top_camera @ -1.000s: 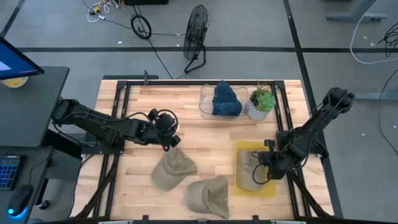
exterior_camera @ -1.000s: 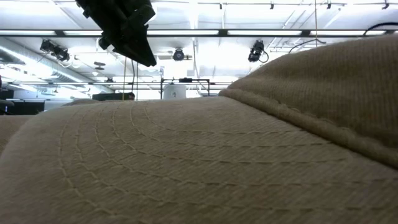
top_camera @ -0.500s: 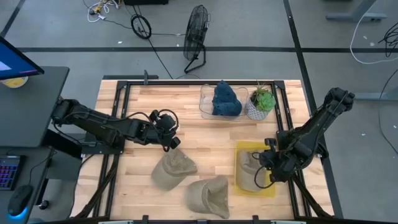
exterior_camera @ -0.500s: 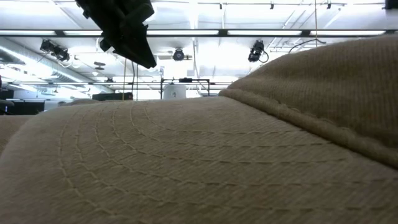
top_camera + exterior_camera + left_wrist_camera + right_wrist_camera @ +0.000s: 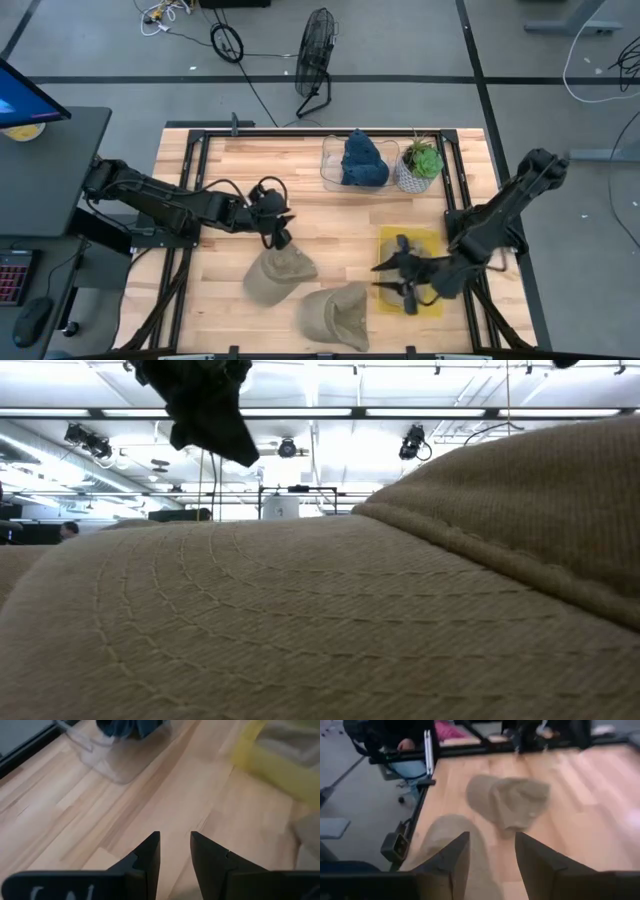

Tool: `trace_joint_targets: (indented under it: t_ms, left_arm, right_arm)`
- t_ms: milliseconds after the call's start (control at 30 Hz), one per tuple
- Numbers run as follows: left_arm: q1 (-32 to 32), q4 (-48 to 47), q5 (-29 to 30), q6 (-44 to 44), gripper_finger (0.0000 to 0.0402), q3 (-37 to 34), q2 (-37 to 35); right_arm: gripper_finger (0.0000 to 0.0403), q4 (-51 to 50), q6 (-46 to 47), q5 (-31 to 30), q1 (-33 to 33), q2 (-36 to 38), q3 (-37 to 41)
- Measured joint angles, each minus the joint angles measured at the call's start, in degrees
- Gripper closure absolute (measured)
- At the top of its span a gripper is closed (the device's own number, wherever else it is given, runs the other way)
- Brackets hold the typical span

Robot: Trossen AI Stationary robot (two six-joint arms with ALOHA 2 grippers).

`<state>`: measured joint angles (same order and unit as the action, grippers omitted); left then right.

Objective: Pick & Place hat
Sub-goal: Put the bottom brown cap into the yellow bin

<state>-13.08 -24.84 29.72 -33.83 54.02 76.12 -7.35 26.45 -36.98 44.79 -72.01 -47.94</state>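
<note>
1. Right claw (image 5: 392, 277) is raised over the yellow tray (image 5: 432, 304) at the right front of the bench (image 5: 330, 215). Fingers spread apart, nothing gripped; the right wrist view shows an empty gap between them.
2. A tan hat lay in this tray; in the high view the right arm covers it, so I cannot tell how it lies there.
3. Left claw (image 5: 282, 238) hovers just beyond the back edge of the left tan hat (image 5: 277, 273). Fingers (image 5: 150, 851) stand slightly apart with bare wood between them; nothing held.
4. A second tan hat (image 5: 335, 312) lies at the bench's front edge, just beside the first and between it and the tray.
5. At the back of the bench: clear container (image 5: 331, 167) holding a blue cloth (image 5: 362, 160), with a potted plant (image 5: 419, 162) just beside it.
6. Low view: tan hat fabric (image 5: 300, 620) fills about the lower half of the frame; one dark claw (image 5: 205, 405) hangs above it.
</note>
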Motion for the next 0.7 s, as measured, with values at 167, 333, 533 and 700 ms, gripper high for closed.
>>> trace_joint_targets:
  t_ms: [167, 333, 533, 700]
  left_arm:
    - [0.0, 3.6, 0.0, 0.03, 0.0291, 0.0, 0.0]
    - [0.0, 4.18, 0.01, 0.03, 0.0291, 0.0, 0.0]
    - [0.0, 4.12, 0.0, 0.03, 0.0291, 0.0, 0.0]
    - [0.0, 3.89, 0.0, 0.82, 0.0291, 0.0, 0.0]
  right_arm:
    - [0.0241, 6.12, -6.07, 10.04, -3.51, -9.8, 0.06]
    - [0.0241, 11.04, -12.05, 20.0, -8.25, -19.09, -1.68]
    - [0.0241, 5.32, -18.01, 27.59, -12.7, -29.4, -10.3]
    - [0.0241, 4.87, -19.49, 34.62, -13.77, -34.95, -15.51]
